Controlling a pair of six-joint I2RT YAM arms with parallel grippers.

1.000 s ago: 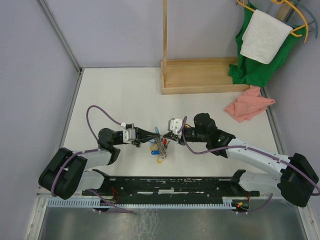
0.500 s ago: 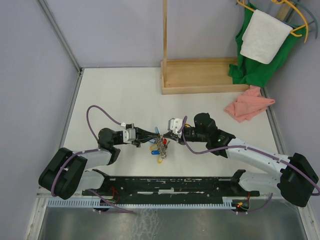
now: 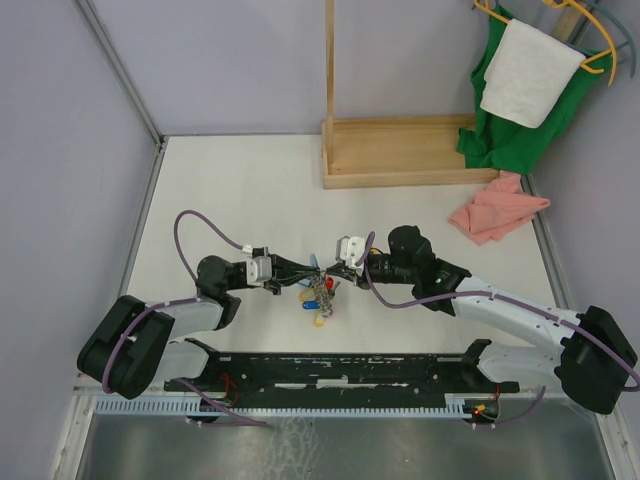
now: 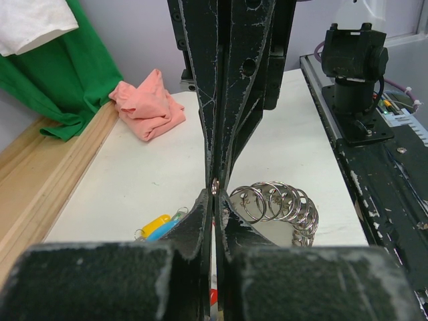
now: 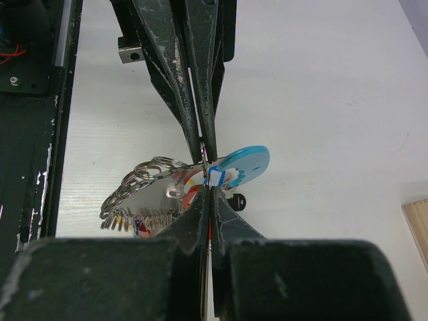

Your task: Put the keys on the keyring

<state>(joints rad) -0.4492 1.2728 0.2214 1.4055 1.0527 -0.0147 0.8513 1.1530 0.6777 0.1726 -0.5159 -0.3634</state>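
My two grippers meet tip to tip over the middle of the table, the left gripper facing the right gripper. Both are shut on the keyring, whose thin metal wire stands edge-on between the tips. From it hang a row of small silver rings and a light-blue disc. Keys with yellow and blue tags dangle just below, close to the table. A red tag shows under the rings. How each key hangs is hidden by the fingers.
A wooden stand with a tall post sits at the back. A pink cloth lies to its right. A green cloth and a white towel hang at the far right. A black rail runs along the near edge.
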